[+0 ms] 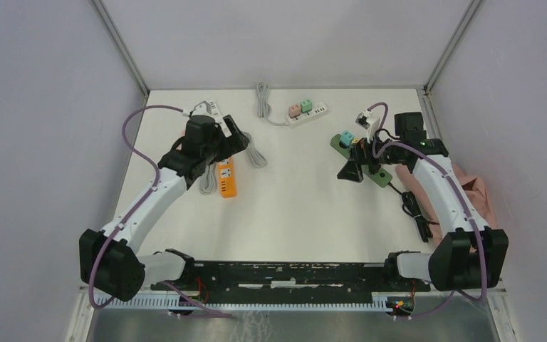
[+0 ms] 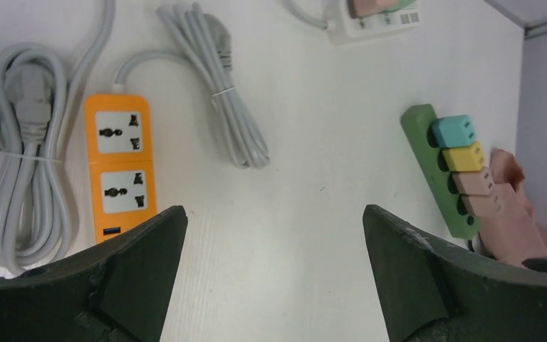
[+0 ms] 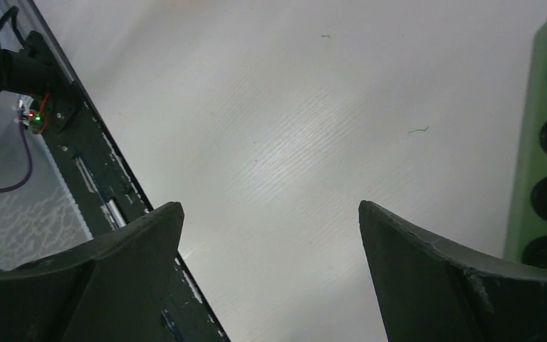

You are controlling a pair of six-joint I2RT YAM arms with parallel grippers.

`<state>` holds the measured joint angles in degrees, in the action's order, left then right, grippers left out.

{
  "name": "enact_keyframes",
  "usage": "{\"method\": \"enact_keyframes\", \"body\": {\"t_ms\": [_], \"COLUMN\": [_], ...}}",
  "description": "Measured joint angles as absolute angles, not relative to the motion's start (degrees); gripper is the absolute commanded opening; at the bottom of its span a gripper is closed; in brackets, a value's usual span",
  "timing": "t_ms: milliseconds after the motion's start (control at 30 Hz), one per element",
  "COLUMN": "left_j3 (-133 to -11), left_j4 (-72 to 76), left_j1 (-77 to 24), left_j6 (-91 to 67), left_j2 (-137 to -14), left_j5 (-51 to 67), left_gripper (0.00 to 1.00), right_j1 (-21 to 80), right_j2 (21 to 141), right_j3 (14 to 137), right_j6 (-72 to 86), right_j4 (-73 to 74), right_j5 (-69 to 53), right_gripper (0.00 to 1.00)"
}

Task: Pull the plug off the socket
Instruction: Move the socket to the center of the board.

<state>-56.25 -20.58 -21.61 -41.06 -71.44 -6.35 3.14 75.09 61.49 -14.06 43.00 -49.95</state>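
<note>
Arms: 2, the left arm (image 1: 146, 206) and the right arm (image 1: 441, 189), white shells between black joint housings.
Shoulders: bulky rounded black blocks at each base.
Cables: 1 purple cable (image 1: 137, 142) looping along the left arm, 1 more along the right arm.
Left claw (image 2: 274, 214): 2 dark matte wedge fingers (image 2: 114, 285), edges scuffed.
Right claw (image 3: 271, 210): 2 similar fingers, dark and worn.
Wrist light (image 1: 423, 143): small green dot on the right arm.
Base rail (image 1: 292, 274): black, paint chipped to white.

Plugs (image 2: 464, 156) on strip (image 2: 420, 122), right; another strip (image 2: 120, 162) left.
</note>
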Motion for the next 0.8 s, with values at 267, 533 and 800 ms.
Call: {"method": "enact_keyframes", "body": {"t_ms": [267, 533, 800], "left_j3": [-59.77, -53.67, -47.97], "left_j4": [-18.79, -16.1, -13.87], "left_j1": [-21.61, -21.61, -21.61], "left_j6": [-28.36, -16.1, -8.43], "left_j2": [-68.49, -63.57, -52.88], "left_j5": [4.23, 16.62, 16.51], "left_gripper": [0.99, 0.99, 0.99], "right_j1": [2.87, 2.9, 2.87], "right_j2": [71.53, 75.33, 78.98], "right_j3": [70.85, 78.08, 72.05], "right_j6": [-22.63, -29.15, -27.24], "right_j4": [48.8, 51.81, 45.5], "right_j5": [-41.5, -42.33, -37.95], "right_gripper": [1.0, 1.0, 1.0]}}
